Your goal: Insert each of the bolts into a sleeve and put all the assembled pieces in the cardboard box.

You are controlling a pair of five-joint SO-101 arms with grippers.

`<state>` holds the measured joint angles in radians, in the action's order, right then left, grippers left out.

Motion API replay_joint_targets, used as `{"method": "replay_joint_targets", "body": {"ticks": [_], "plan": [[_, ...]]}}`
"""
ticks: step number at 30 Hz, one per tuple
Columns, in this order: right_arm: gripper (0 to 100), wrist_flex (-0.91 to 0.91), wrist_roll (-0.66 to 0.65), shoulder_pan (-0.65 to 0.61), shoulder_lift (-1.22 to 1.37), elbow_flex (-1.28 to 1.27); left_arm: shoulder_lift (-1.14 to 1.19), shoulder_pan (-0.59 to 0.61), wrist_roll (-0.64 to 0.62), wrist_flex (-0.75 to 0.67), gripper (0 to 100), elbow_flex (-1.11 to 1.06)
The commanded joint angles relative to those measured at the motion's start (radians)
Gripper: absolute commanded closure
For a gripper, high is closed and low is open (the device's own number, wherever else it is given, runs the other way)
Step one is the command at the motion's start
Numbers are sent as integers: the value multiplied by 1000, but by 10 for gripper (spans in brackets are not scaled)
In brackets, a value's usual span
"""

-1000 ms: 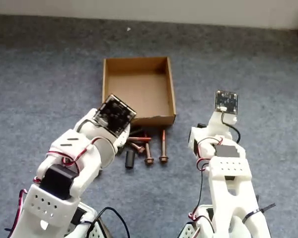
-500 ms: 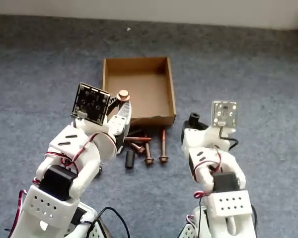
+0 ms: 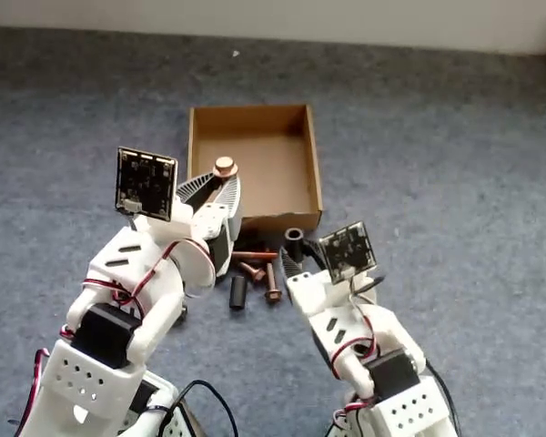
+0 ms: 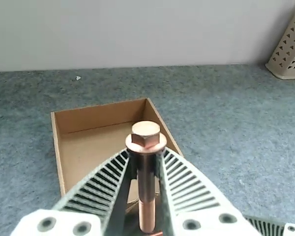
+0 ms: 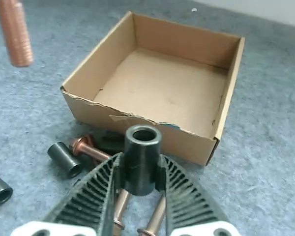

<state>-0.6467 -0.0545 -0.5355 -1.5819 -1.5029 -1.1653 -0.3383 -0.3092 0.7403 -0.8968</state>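
My left jaws clamp a copper bolt (image 4: 146,142) upright by the cardboard box (image 3: 315,173). My right jaws grip a black sleeve (image 5: 141,158) upright over loose bolts (image 3: 272,280).

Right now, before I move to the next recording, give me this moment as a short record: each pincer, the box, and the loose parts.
left pincer: shut on copper bolt, head up, threaded end down
right pincer: shut on black sleeve, bore facing up
bolt and sleeve: apart, not yet joined
cardboard box: open, no pieces inside
loose bolts: lying on the carpet by the box's near wall
loose sleeve: on the carpet beside them
surface: grey carpet
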Motion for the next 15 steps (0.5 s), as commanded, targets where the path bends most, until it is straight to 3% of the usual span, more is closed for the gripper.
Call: {"method": "replay_joint_targets", "body": {"ticks": [1,5,15], "plan": [[993,1,-9,-21,-134,-12,-22,-7,-26,-51,994,13],[992,1,-9,-21,-262,-71,-22,-24,-54,-63,994,13],[992,5,-3,-39,-254,-94,-22,-157,-49,-58,994,13]]}}
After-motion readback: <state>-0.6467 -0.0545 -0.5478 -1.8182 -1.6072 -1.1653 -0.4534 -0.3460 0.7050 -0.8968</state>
